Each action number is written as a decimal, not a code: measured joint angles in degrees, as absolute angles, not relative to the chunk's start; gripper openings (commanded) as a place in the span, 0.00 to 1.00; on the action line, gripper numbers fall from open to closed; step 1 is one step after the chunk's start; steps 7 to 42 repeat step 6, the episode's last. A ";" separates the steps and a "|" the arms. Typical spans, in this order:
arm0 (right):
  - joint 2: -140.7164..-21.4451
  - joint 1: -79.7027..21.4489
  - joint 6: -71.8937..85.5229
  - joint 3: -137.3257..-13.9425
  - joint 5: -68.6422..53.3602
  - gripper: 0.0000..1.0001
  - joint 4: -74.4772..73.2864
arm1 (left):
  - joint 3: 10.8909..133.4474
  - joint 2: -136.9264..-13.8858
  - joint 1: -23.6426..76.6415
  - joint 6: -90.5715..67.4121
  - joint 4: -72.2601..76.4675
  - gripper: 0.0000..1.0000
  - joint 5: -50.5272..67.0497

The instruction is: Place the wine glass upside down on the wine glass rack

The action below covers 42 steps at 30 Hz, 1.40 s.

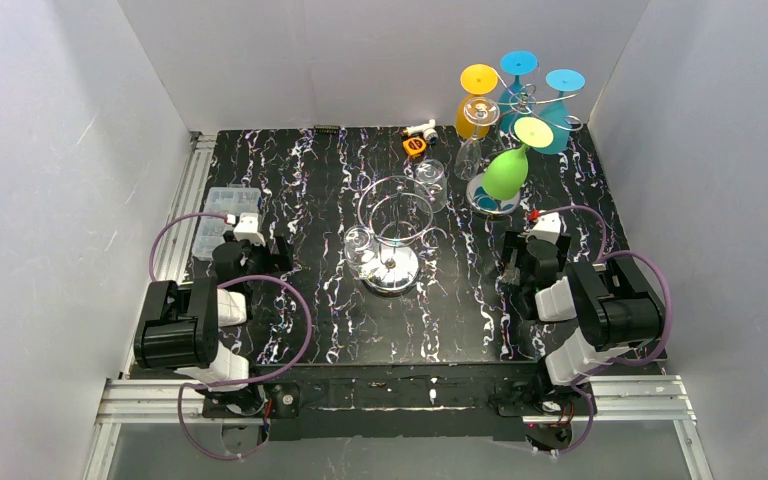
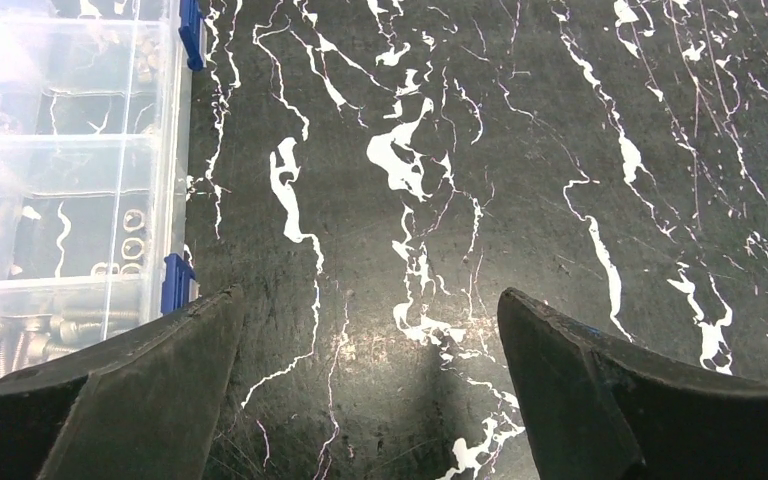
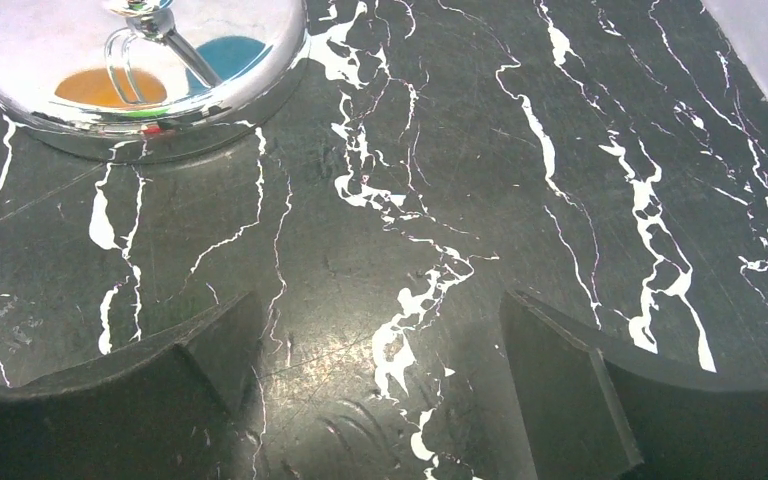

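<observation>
- Nearest my bases, my left gripper [image 2: 368, 300] hovers low over the black marbled table [image 1: 290, 180]; its fingers stand wide apart with nothing between them; a clear parts box [image 2: 60, 150] of screws lies just to its left.
- On the other side, my right gripper [image 3: 380, 300] is likewise spread and empty; only bare tabletop shows between its fingers; the chrome foot [image 3: 250, 60] of the coloured rack sits just beyond it.
- Mid-table stands a wire rack [image 1: 392, 272] on a round chrome base; one clear glass [image 1: 358, 245] sits close beside that base on the left and another clear glass [image 1: 430, 180] is just behind the loops on the right; from above I cannot tell whether either hangs from the wire or stands on the table, nor which way up it is.
- Farther back on the right, the coloured rack [image 1: 525, 100] carries an orange glass [image 1: 472, 110], two blue glasses [image 1: 518, 75] and a green glass [image 1: 505, 172], all foot-up, bowl-down; a third clear glass [image 1: 472, 150] shows beside the orange one, its seating too faint to read.
- A small orange gadget [image 1: 416, 143] lies at the far edge.
- As to progress, I judge only this: neither claw holds a glass; the coloured glasses already hang inverted; the scene fits both a clear glass waiting to be fetched and one just released on its rack.
</observation>
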<state>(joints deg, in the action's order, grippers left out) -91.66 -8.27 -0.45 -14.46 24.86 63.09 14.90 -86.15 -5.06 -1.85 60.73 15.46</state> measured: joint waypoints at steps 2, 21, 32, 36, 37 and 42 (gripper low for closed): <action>-91.66 -8.27 -0.47 -14.46 24.88 0.98 63.11 | 15.05 -86.15 -5.06 -1.69 60.14 0.98 15.49; -91.66 -8.27 -0.47 -14.46 24.88 0.98 63.11 | 15.25 -86.15 -4.64 -1.43 59.20 0.98 15.03; -91.66 -8.27 -0.47 -14.46 24.88 0.98 63.11 | 15.25 -86.15 -4.64 -1.43 59.20 0.98 15.03; -91.66 -8.27 -0.47 -14.46 24.88 0.98 63.11 | 15.25 -86.15 -4.64 -1.43 59.20 0.98 15.03; -91.66 -8.27 -0.47 -14.46 24.88 0.98 63.11 | 15.25 -86.15 -4.64 -1.43 59.20 0.98 15.03; -91.66 -8.27 -0.47 -14.46 24.88 0.98 63.11 | 15.25 -86.15 -4.64 -1.43 59.20 0.98 15.03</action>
